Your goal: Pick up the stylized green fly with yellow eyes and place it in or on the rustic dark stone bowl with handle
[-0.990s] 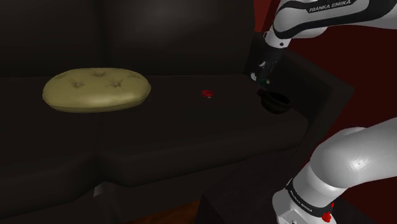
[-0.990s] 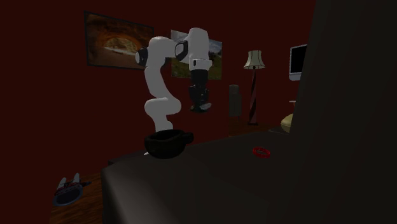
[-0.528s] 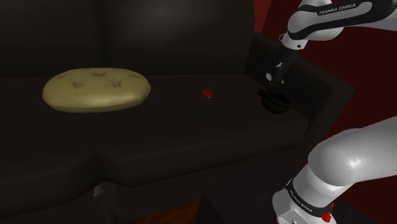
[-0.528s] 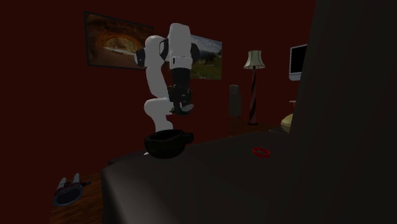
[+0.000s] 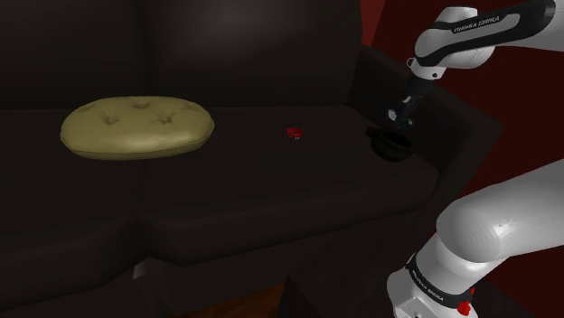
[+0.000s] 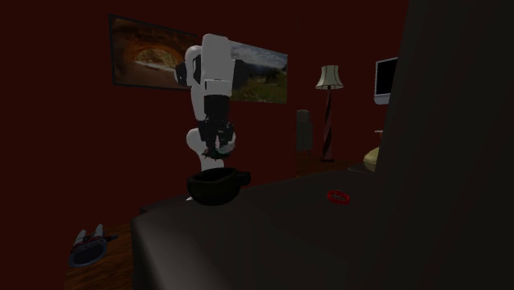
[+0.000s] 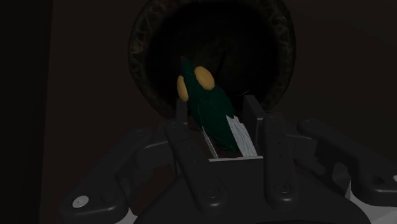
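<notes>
"FRANKA EMIKA" on white arm (image 5: pixel 485 22)

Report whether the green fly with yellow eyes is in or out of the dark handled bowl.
Out: the green fly with yellow eyes is clasped in the black gripper, above the dark handled bowl.

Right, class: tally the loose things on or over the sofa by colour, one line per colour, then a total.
Green: 1, the fly
Dark: 1, the bowl
Red: 1, a small object
Yellowish: 1, the cushion
Total: 4
</notes>
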{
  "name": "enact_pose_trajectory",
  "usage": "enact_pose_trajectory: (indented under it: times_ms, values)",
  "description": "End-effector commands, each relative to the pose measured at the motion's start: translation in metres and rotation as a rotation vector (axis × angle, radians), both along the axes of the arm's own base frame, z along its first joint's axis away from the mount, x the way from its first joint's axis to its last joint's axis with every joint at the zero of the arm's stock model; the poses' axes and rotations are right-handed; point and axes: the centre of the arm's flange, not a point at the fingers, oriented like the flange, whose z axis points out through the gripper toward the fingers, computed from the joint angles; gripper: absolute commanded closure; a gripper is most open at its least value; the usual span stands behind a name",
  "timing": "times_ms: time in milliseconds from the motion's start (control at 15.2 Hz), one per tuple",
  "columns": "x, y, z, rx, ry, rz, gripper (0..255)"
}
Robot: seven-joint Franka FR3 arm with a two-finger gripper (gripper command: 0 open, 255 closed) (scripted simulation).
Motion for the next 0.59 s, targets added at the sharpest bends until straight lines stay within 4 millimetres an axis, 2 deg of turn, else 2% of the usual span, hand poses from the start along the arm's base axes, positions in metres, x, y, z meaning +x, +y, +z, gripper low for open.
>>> enact_pose_trajectory:
  times_ms: [0, 396, 528]
  values:
    - [0.000, 0.000, -0.010, 0.000, 0.000, 0.000, 255]
    - [0.000, 0.000, -0.040, 0.000, 0.000, 0.000, 255]
    - [0.000, 0.000, -0.040, 0.000, 0.000, 0.000, 255]
